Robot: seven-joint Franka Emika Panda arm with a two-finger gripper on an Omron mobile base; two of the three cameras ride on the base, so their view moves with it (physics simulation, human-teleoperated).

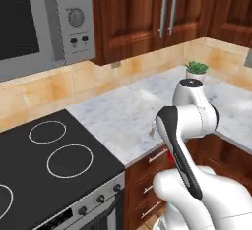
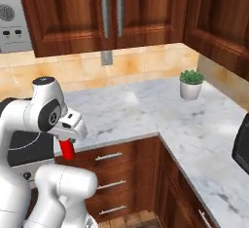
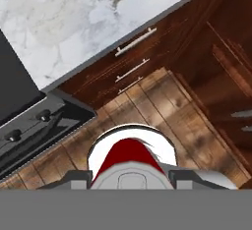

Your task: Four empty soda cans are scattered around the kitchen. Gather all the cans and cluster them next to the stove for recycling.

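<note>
Across the back wall: dark wood upper cabinets (image 2: 109,12), steel microwave (image 1: 44,20) at upper left. Below them the marble bench (image 1: 128,113) runs from the stove's right edge along the wall and turns the corner toward the right.

Stove (image 1: 54,165): black glass top, white ring burners, steel front with knobs. It butts against the left end of the bench. Bench surface right beside it looks bare, no cans parked there in these views.

Drawer fronts (image 2: 114,173) below the bench, wood floor (image 3: 162,111) underneath.

Arm is folded low in front of the drawers, wrist out past the bench edge, over the floor.

Small potted plant (image 2: 190,83) sits toward the back corner of the bench, well away from the stove. Not relevant.

Soda can (image 2: 68,149): red, hanging below the wrist in front of the drawers, at about bench-edge height. Hand view shows its red body between the finger tips.

Tool (image 3: 129,172): clenched on the soda can, can looks roughly in line with the fingers.

Step, my read: transport leg, one can in hand, being carried to the stove-side drop spot. Can't tell how many of the four are done.

Next move needs: lift so the can base clears the bench lip, move in over the marble just right of the stove, lower upright, then release. Keep off the glass top and leave room for the other cans alongside.
</note>
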